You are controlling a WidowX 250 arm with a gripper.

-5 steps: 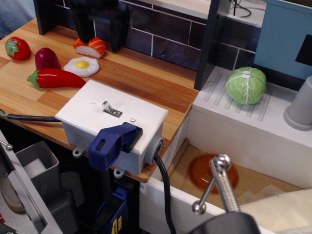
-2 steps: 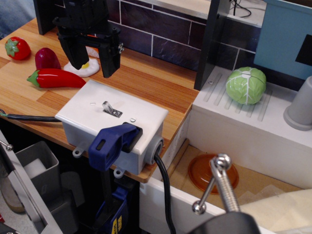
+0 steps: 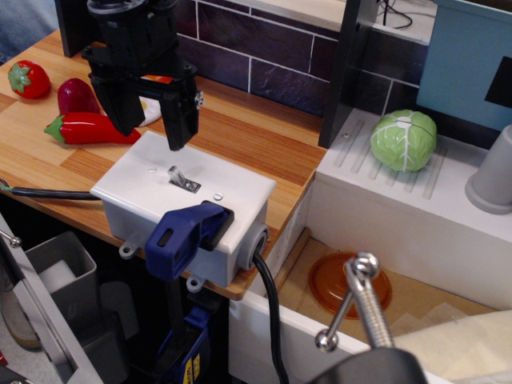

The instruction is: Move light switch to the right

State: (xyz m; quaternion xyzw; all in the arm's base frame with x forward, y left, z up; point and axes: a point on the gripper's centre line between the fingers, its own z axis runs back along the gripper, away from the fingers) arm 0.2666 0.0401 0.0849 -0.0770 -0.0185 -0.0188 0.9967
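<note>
The light switch (image 3: 179, 177) is a small silver toggle lever on a little metal plate, set in the top of a white plastic box (image 3: 188, 204) at the counter's front edge. The lever leans to the upper left. My black gripper (image 3: 152, 134) hangs open above the box's back left part, its two fingers pointing down. The right finger (image 3: 181, 120) ends just above and behind the lever, apart from it. Nothing is between the fingers.
A blue clamp handle (image 3: 184, 238) grips the box's front. Behind the gripper lie a red chili pepper (image 3: 86, 128), a purple vegetable (image 3: 74, 96), a tomato (image 3: 28, 80) and a partly hidden fried egg. A green cabbage (image 3: 404, 140) sits on the white sink unit (image 3: 400, 216).
My gripper has come forward from the back of the counter to just above the white box. The lever has not moved.
</note>
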